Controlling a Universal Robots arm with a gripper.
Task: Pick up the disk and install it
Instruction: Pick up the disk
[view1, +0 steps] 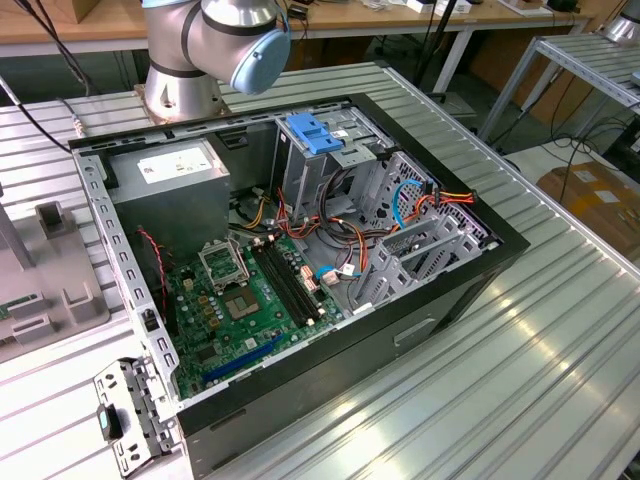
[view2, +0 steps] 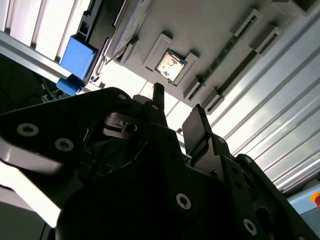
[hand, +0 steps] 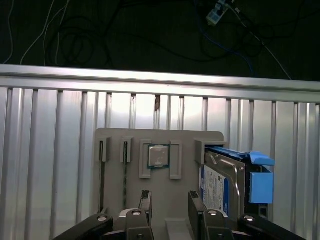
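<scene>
We see the metal, blue-edged disk (hand: 220, 182) upright in a grey holder (hand: 115, 180), just beside our parted, empty jaws.

The robot arm (view1: 215, 45) runs off the top edge of the exterior view just above its base joint, and a grey block (view1: 50, 290) at that view's left is cropped by the edge. In the first wrist view the bottom edge cuts the gripper (hand: 169, 196) down to its fingers, which partly hide the lower end of the disk (hand: 220, 182). In the second wrist view the gripper's dark body covers much of the lower half.
</scene>
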